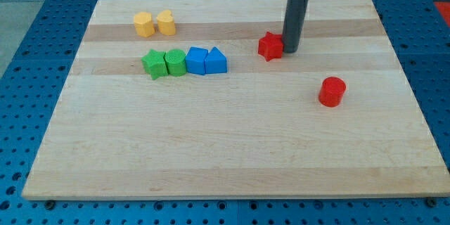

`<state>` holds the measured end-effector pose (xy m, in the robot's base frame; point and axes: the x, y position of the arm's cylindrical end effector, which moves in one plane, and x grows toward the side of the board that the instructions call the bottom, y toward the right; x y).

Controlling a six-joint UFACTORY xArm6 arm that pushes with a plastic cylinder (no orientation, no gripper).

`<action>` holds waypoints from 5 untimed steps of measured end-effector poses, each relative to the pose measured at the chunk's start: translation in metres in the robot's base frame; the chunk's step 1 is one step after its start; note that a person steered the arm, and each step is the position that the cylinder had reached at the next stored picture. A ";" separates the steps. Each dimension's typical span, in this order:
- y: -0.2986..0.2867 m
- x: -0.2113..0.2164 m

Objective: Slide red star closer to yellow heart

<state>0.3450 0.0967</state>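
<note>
Red star point(270, 46): small, chunky, lying flat, touching the left side of my tip point(291, 50). The end effector, a plain rod, holds nothing.

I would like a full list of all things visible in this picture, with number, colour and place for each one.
yellow hexagon block: 1, yellow, view's top left, touching the heart
yellow heart: 1, yellow, just right of the hexagon
green star: 1, green, left end of the row of four
green block: 1, green, second in the row
blue blocks: 2, blue, right end of the row, the last one peaked
red star: 1, red, upper middle
red cylinder: 1, red, view's right
wooden board: 1, light wood, under everything
my tip: 1, dark rod, against the red star's right side
</note>
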 end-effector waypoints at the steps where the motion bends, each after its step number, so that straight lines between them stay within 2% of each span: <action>1: 0.004 -0.005; 2: 0.017 0.017; 3: 0.017 0.064; 4: 0.000 0.070; 5: -0.007 0.024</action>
<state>0.3694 0.0901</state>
